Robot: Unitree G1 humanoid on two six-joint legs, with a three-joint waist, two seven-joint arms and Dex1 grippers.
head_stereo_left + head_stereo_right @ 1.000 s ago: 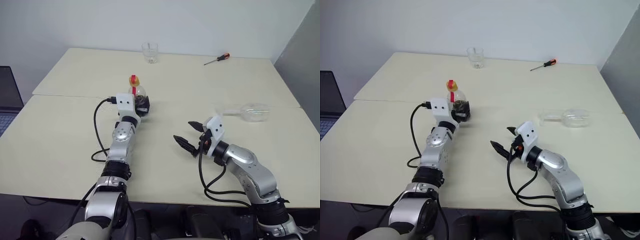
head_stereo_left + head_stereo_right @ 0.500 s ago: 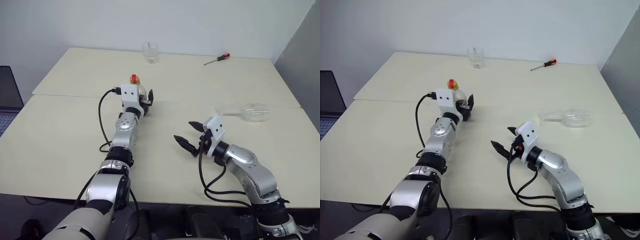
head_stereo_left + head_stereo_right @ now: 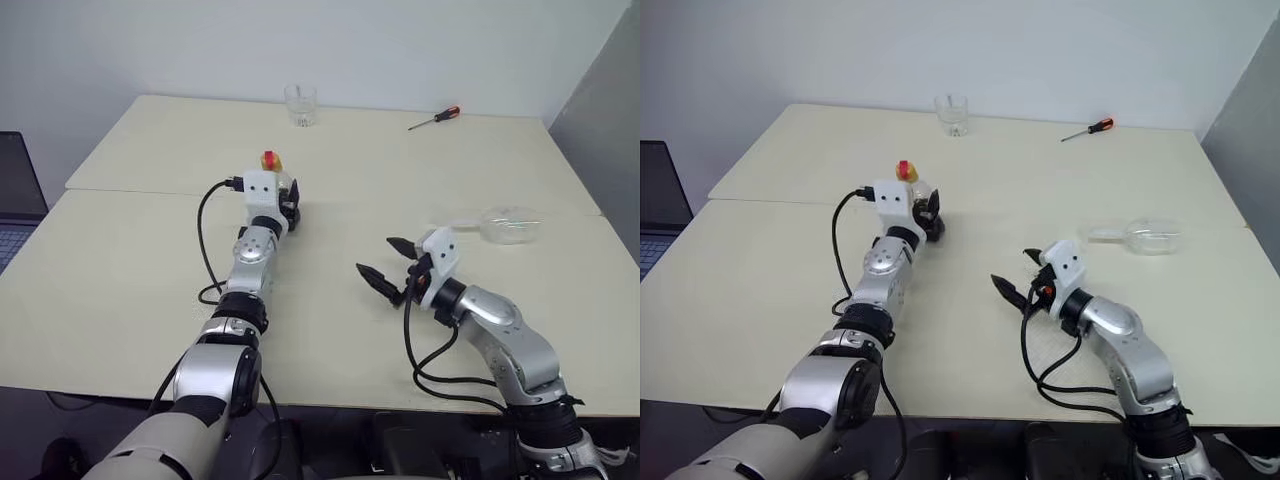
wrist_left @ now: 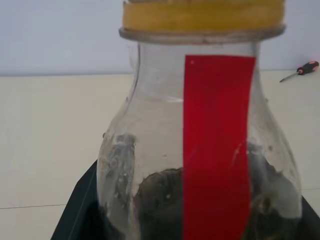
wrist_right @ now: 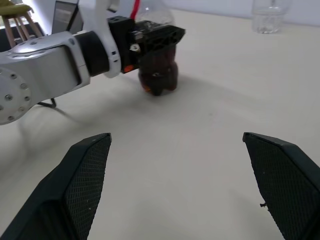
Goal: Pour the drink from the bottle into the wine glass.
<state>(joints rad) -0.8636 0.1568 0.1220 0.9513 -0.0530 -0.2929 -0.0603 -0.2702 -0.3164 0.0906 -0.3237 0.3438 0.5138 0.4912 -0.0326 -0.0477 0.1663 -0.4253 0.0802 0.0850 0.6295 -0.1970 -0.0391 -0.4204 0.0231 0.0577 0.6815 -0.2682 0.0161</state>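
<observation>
The bottle (image 3: 269,160) stands upright on the table left of centre, with its yellow-and-red cap showing above my left wrist. My left gripper (image 3: 288,205) is shut on its rounded body (image 5: 159,80), one black finger on each side. The dark drink (image 4: 160,200) fills the bottom of the bottle, behind a red label strip (image 4: 217,150). The wine glass (image 3: 505,224) lies on its side at the right of the table, stem pointing left. My right gripper (image 3: 378,256) hovers open and empty over the table's middle, between the bottle and the glass.
A short clear tumbler (image 3: 300,104) stands at the back of the table (image 3: 120,270). A screwdriver with a red-and-black handle (image 3: 435,118) lies at the back right. A laptop (image 3: 15,200) sits off the left edge. A seam runs across the table between its two halves.
My left gripper's fingers have closed in from wide open onto the bottle. My right gripper has shifted slightly to the right and stays open.
</observation>
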